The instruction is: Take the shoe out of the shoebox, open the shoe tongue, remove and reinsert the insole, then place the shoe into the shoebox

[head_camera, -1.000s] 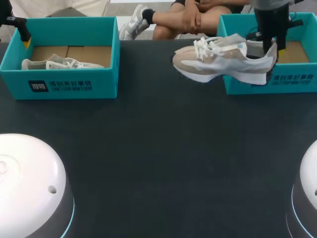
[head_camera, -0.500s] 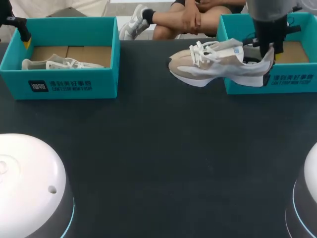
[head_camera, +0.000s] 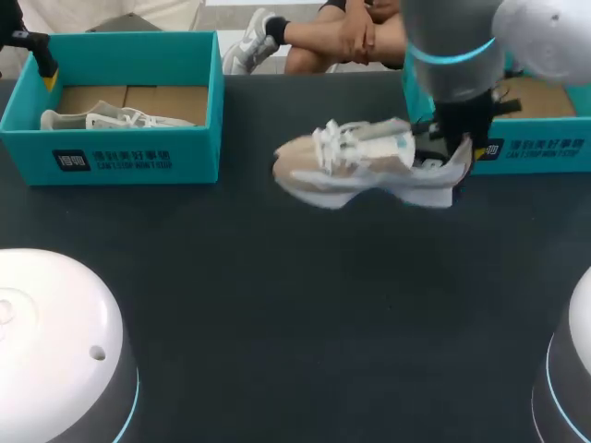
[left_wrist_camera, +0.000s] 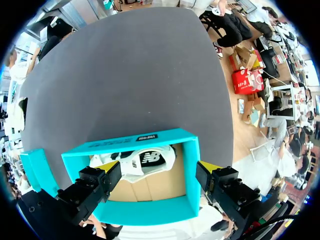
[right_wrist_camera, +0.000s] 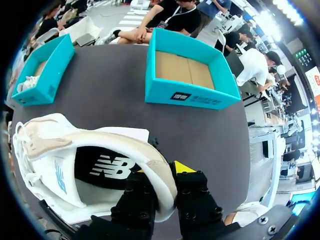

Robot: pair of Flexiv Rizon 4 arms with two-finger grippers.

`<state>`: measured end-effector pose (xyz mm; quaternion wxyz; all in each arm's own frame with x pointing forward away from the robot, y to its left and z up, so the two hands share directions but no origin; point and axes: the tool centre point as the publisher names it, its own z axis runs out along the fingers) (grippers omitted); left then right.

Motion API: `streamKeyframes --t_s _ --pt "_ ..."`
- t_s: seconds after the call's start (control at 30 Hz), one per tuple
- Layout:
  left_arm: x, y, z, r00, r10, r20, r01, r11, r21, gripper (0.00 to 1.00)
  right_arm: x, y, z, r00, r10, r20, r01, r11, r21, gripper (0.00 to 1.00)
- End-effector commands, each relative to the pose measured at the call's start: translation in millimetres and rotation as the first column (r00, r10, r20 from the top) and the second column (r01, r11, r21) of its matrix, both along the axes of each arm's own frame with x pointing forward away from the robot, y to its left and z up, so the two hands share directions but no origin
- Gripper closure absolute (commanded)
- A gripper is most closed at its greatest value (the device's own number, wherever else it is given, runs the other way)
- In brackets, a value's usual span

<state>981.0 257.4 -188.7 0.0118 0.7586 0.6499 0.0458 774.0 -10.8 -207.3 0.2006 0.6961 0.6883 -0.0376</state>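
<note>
A beige and white shoe (head_camera: 360, 171) hangs over the dark table, toe to the left, just left of the empty teal right shoebox (head_camera: 545, 148). My right gripper (head_camera: 459, 155) is shut on the shoe's heel collar. In the right wrist view the collar (right_wrist_camera: 150, 167) is pinched between the fingers of the right gripper (right_wrist_camera: 162, 177), and the insole (right_wrist_camera: 107, 167) shows inside the shoe. The right shoebox (right_wrist_camera: 190, 92) lies ahead of it. My left gripper (left_wrist_camera: 159, 170) is open above the teal left shoebox (left_wrist_camera: 135, 145), which holds a second white shoe (left_wrist_camera: 145, 160).
The left shoebox (head_camera: 120, 157) with its shoe (head_camera: 111, 118) stands at the table's back left, with my left gripper (head_camera: 42, 69) over its far left corner. Two white robot bases (head_camera: 55, 341) (head_camera: 572, 369) flank the near edge. Bare dark table (head_camera: 305, 305) lies between them.
My right arm has carried the shoe out from over the right shoebox, leftward and toward the table's middle. The left arm has kept still.
</note>
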Motion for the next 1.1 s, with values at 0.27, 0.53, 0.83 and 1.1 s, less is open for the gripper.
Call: streamKeyframes --t_s 0.27,0.53,0.83,1.1 --pt "-1.1 0.0 -0.1 1.000 -0.001 0.004 0.001 1.000 0.001 0.00 -75.1 69.5 -26.8 0.999 -0.033 -0.003 0.033 0.999 0.004 1.00" --pt "-1.1 0.0 -0.1 1.000 -0.001 0.004 0.001 1.000 0.001 0.00 -116.4 103.1 -47.1 0.995 -0.039 -0.090 0.039 0.999 -0.003 1.00" --pt "-1.1 0.0 -0.1 1.000 -0.001 0.004 0.001 1.000 0.001 0.00 -121.1 102.8 -48.3 0.994 -0.073 -0.081 0.077 0.996 0.038 1.00" --pt "-1.1 0.0 -0.1 1.000 -0.001 0.004 0.001 1.000 0.001 0.00 -121.1 102.8 -48.3 0.994 -0.073 -0.081 0.077 0.996 0.038 1.00"
